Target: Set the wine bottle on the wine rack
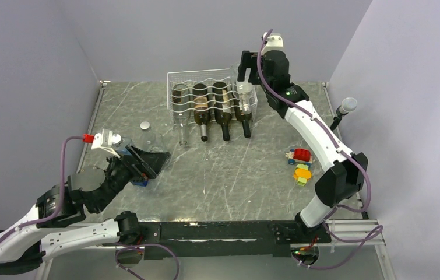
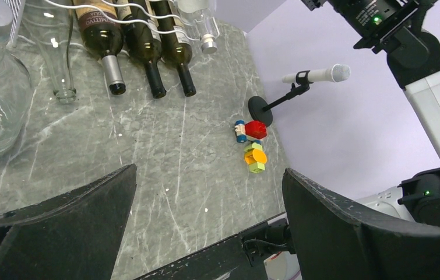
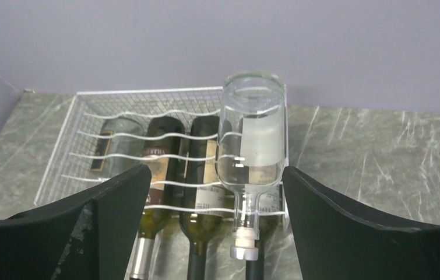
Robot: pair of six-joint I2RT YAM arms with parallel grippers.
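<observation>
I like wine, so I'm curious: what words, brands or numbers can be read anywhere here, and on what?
"ERTHA": blurry and partial, on the brown label of the silver-capped dark bottle in the rack.
"OLIA": same label in the left wrist view, its start cut off.
Other dark bottles: labels too small or blurred to read.
Clear bottle: label shows no legible print.
Toy blocks: no text seen.

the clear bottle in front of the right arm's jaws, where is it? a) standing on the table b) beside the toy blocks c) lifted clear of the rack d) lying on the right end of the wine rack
d: the clear bottle lies on its side on the wine rack, right jaws open.
</observation>
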